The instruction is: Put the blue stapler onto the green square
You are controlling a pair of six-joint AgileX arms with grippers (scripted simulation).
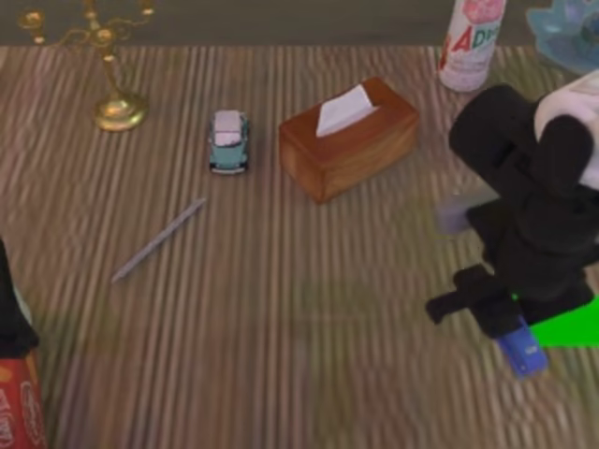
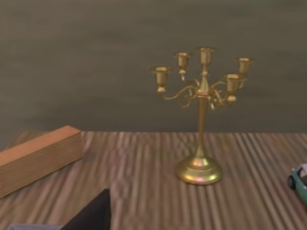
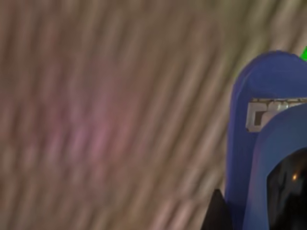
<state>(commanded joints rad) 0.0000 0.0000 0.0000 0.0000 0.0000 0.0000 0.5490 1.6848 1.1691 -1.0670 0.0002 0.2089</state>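
A ribbed brown table (image 1: pixel 281 327) fills the top view. The right arm reaches over its right side, bent sharply downward, with the right gripper (image 1: pixel 510 327) low over the near corner of the green square (image 1: pixel 571 325). Just below the jaws, the blue stapler (image 1: pixel 522 352) pokes out, held across the square's left edge. The jaws appear closed on the stapler, though the arm hides the contact. The step in hand looks like carrying; next, the stapler needs shifting fully over the green before release. The left arm (image 1: pixel 11 309) sits parked at the left edge; its jaws cannot be judged
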